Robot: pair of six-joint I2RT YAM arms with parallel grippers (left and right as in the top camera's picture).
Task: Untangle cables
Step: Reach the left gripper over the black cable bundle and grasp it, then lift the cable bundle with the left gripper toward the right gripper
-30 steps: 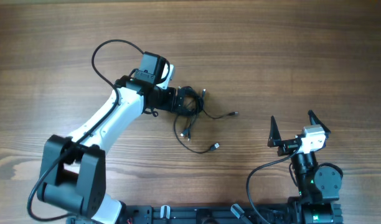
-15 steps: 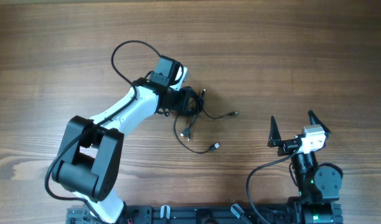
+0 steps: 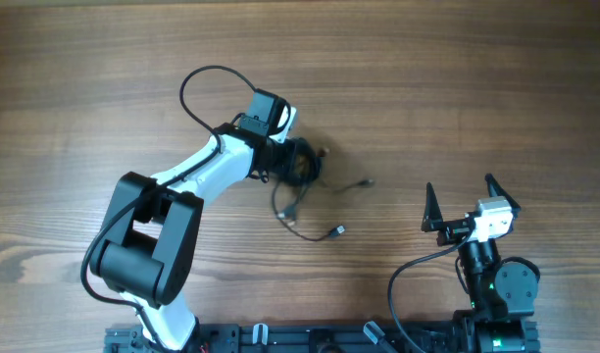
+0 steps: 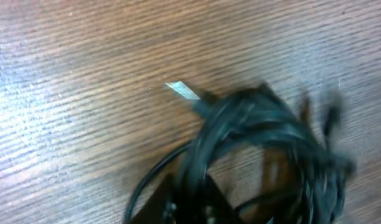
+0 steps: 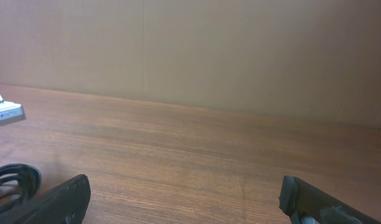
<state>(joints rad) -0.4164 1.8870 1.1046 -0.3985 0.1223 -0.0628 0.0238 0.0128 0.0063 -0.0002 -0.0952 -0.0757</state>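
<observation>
The cables (image 3: 310, 169) are thin black cords bunched near the table's middle, with loose strands trailing to small plugs at the right (image 3: 365, 182) and toward the front (image 3: 335, 231). My left gripper (image 3: 292, 162) is shut on the bunch's left side. In the left wrist view the cables (image 4: 259, 127) are a blurred dark tangle with one metallic plug (image 4: 182, 91) sticking out, and the left gripper (image 4: 192, 202) pinches strands at the bottom edge. My right gripper (image 3: 458, 182) stands open at the front right, far from the bunch. The same right gripper (image 5: 190, 202) holds nothing.
The wooden table (image 3: 457, 78) stretches all round. The left arm's own thicker black cable (image 3: 204, 80) loops above its wrist. A white arm part (image 5: 4, 113) and a black loop (image 5: 15, 180) show at the right wrist view's left edge.
The left arm swung right into the bunch and its gripper went from open to shut on the cables. The loose strands drew in slightly. The right arm has not moved.
</observation>
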